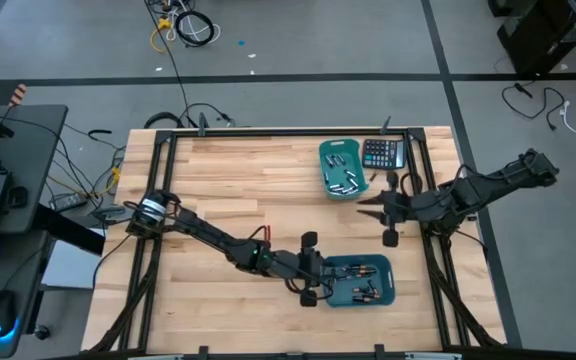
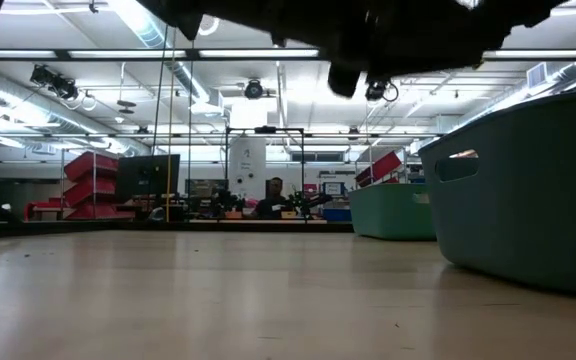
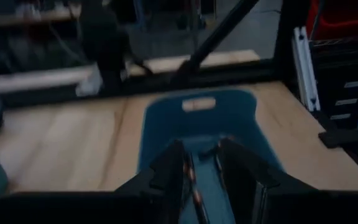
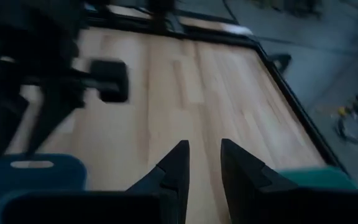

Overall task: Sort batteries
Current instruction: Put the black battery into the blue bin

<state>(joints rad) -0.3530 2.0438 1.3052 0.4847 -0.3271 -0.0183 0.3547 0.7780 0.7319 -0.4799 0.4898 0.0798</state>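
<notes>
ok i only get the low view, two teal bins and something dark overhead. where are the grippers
Observer: The left gripper hangs at the left rim of the near bin, fingers apart.
Operator: anything in that bin
Observer: Yes, several batteries lie on its floor.
Operator: and the right one
Observer: The right gripper is open and empty, above the table between the two bins, just below the far bin in the high view.
</notes>
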